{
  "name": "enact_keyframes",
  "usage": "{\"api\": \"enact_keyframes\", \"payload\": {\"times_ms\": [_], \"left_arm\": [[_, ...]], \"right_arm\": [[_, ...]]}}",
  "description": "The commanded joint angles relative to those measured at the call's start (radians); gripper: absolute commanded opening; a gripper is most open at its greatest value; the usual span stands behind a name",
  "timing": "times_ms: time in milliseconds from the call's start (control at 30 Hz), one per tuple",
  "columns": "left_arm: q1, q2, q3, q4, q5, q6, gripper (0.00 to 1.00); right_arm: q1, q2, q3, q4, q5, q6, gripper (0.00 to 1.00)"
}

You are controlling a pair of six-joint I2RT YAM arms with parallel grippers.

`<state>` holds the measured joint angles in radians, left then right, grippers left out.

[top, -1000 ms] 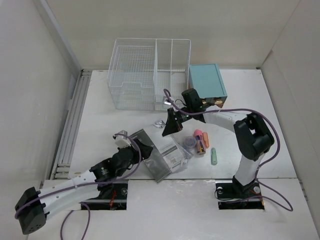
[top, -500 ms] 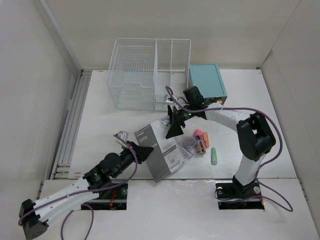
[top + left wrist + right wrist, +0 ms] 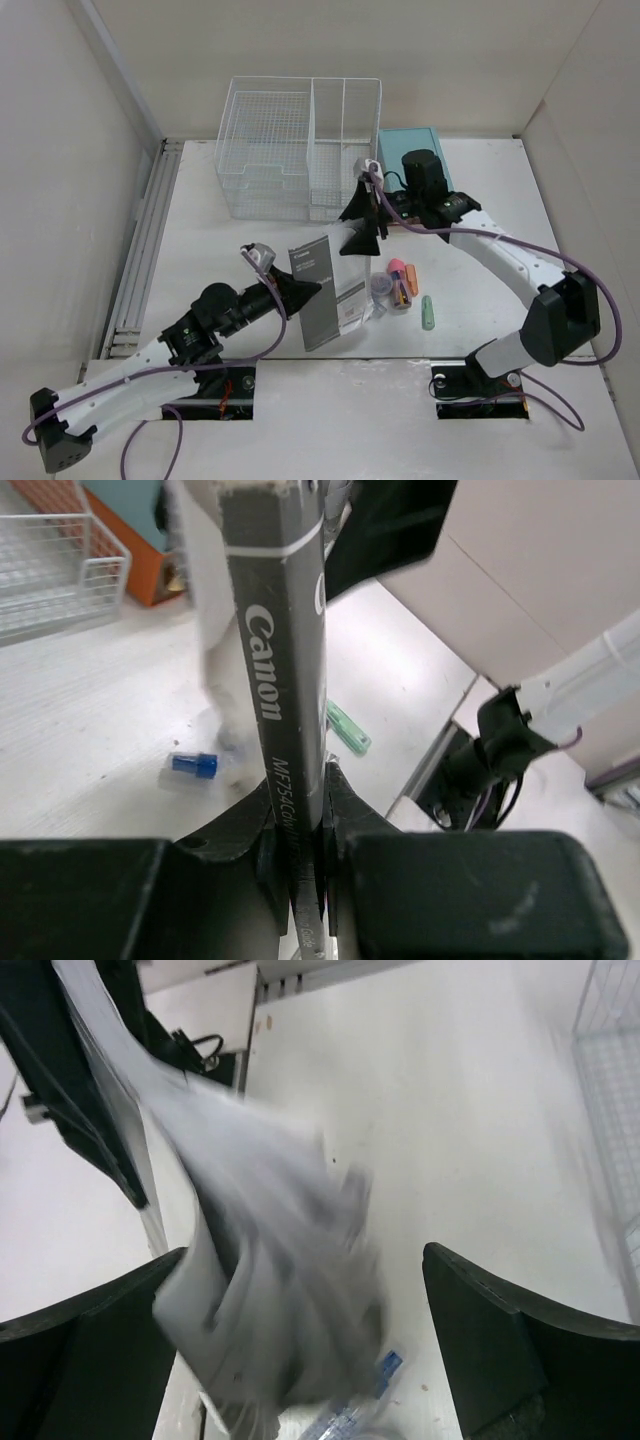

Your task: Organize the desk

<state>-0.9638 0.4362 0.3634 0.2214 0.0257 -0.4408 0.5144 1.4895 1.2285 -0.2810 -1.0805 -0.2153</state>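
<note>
On the white desk [image 3: 200, 230] my left gripper [image 3: 308, 291] is shut on a grey Canon booklet [image 3: 325, 288] and holds it up on edge, above the tabletop. In the left wrist view the booklet's spine [image 3: 268, 660] rises straight out of the clamped jaws of that gripper [image 3: 300, 825]. My right gripper [image 3: 362, 228] hangs open just beyond the booklet's top, in front of the wire basket. Seen from the right wrist, the booklet [image 3: 270, 1300] is a blur between the wide-spread fingers [image 3: 490, 1350]; I cannot tell whether they touch it.
A white wire-mesh basket [image 3: 300, 140] stands at the back, with a teal drawer box [image 3: 405, 150] to its right. Pink and orange markers [image 3: 403, 275], a green marker [image 3: 428, 312], a small lidded pot [image 3: 381, 286] and clear plastic wrap lie right of the booklet. A grooved rail [image 3: 140, 250] runs along the left edge.
The left gripper closed on the booklet and lifted it higher. The right gripper opened, let go and pulled back toward the basket.
</note>
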Motion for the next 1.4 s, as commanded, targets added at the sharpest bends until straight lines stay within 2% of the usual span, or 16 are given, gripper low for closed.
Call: {"api": "enact_keyframes", "payload": {"times_ms": [0,67,167,233,267,300,333,400,500,600,667,800,967,1067,1167,1367], "left_arm": [[-0.001,0.033,0.084,0.248,0.153,0.077,0.0],[-0.001,0.096,0.109,0.272,0.193,0.097,0.0],[-0.001,0.153,0.176,0.272,0.256,0.14,0.0],[-0.001,0.176,0.212,0.25,0.27,0.16,0.0],[-0.001,0.19,0.257,0.222,0.27,0.187,0.0],[-0.001,0.199,0.288,0.182,0.251,0.204,0.0],[-0.001,0.216,0.32,0.085,0.237,0.221,0.0],[-0.001,0.225,0.406,-0.003,0.209,0.263,0.0],[-0.001,0.282,0.512,-0.146,0.218,0.301,0.0],[-0.001,0.354,0.603,-0.283,0.229,0.353,0.0],[-0.001,0.393,0.631,-0.348,0.243,0.372,0.0],[-0.001,0.426,0.664,-0.41,0.253,0.398,0.0],[-0.001,0.463,0.687,-0.452,0.253,0.43,0.0],[-0.001,0.495,0.713,-0.49,0.266,0.467,0.0],[-0.001,0.507,0.713,-0.499,0.275,0.494,0.0],[-0.001,0.529,0.753,-0.534,0.217,0.528,0.0]], "right_arm": [[-0.027,-0.017,-0.003,0.082,-0.103,0.028,1.0],[-0.027,0.008,0.006,0.082,-0.256,0.014,1.0],[-0.027,0.026,0.015,0.041,-0.357,-0.034,1.0],[-0.027,0.005,0.044,-0.058,-0.325,-0.192,1.0],[-0.027,-0.006,0.06,-0.166,-0.279,-0.252,1.0],[-0.04,-0.017,0.08,-0.231,-0.253,-0.322,1.0],[-0.04,-0.032,0.104,-0.3,-0.227,-0.476,1.0],[-0.056,-0.075,0.178,-0.459,-0.137,-0.605,1.0],[-0.056,-0.141,0.193,-0.518,-0.066,-0.785,1.0],[-0.056,-0.222,0.139,-0.445,-0.029,-0.828,1.0],[-0.056,-0.274,0.092,-0.328,0.002,-0.837,1.0],[-0.056,-0.408,0.011,-0.16,0.086,-0.846,1.0],[-0.066,-0.368,0.106,-0.179,0.062,-0.869,1.0],[-0.076,-0.318,0.182,-0.222,0.044,-0.869,1.0],[-0.076,-0.264,0.27,-0.338,0.002,-0.904,1.0],[-0.051,-0.082,0.446,-0.792,-0.059,-1.159,0.99]]}}
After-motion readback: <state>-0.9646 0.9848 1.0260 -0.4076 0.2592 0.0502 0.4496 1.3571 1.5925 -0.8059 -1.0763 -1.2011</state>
